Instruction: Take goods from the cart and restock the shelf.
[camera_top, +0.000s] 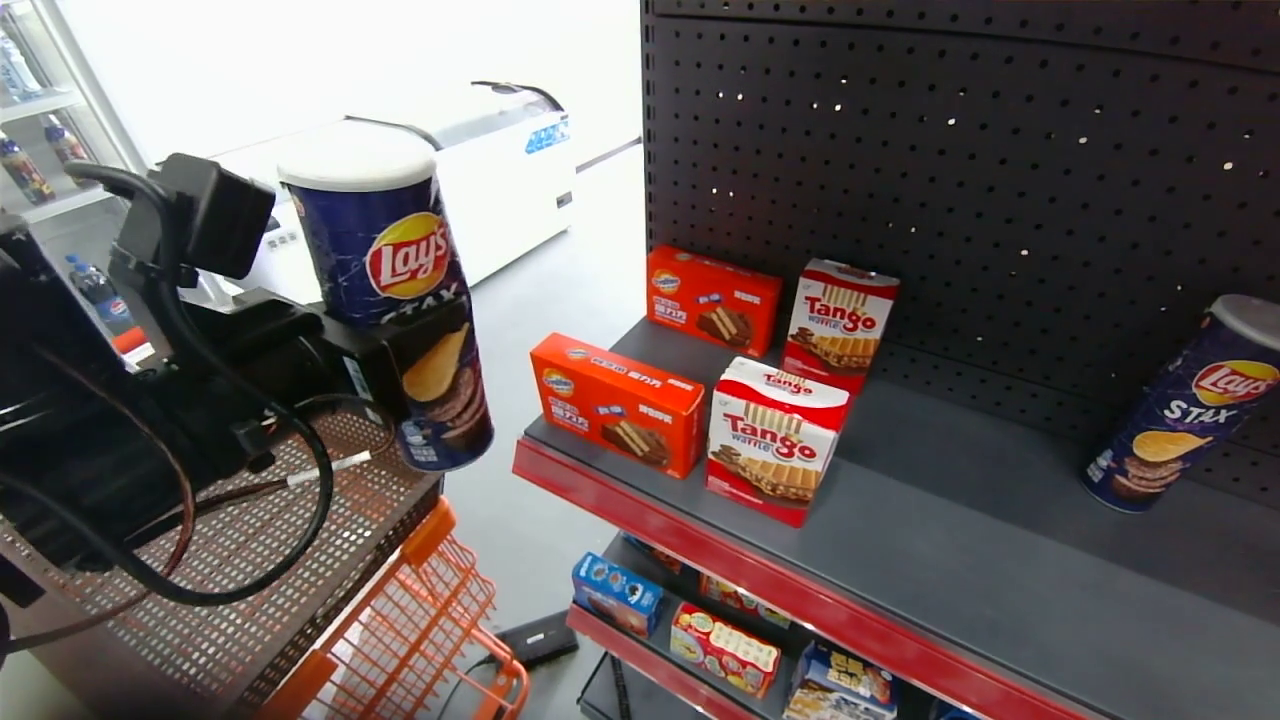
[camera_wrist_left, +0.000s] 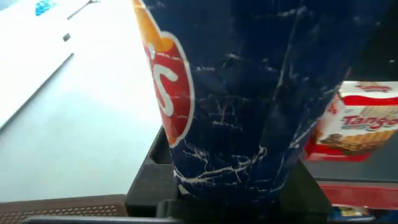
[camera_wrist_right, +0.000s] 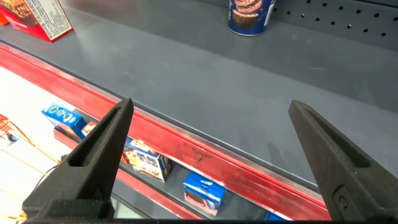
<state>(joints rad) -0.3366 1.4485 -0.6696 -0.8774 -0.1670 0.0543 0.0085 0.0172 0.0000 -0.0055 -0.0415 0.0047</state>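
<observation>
Left hand (camera_top: 400, 365) clamped on the chips can (camera_top: 385, 250) above the cart (camera_top: 405, 630) — right hand (camera_wrist_right: 211, 155) spread wide over the shelf (camera_top: 950, 530) — so carry it upright, setting its base flat there.

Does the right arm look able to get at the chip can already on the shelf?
Probably yes: the open right pincer faces the chip can across bare shelf, with nothing between them.
</observation>
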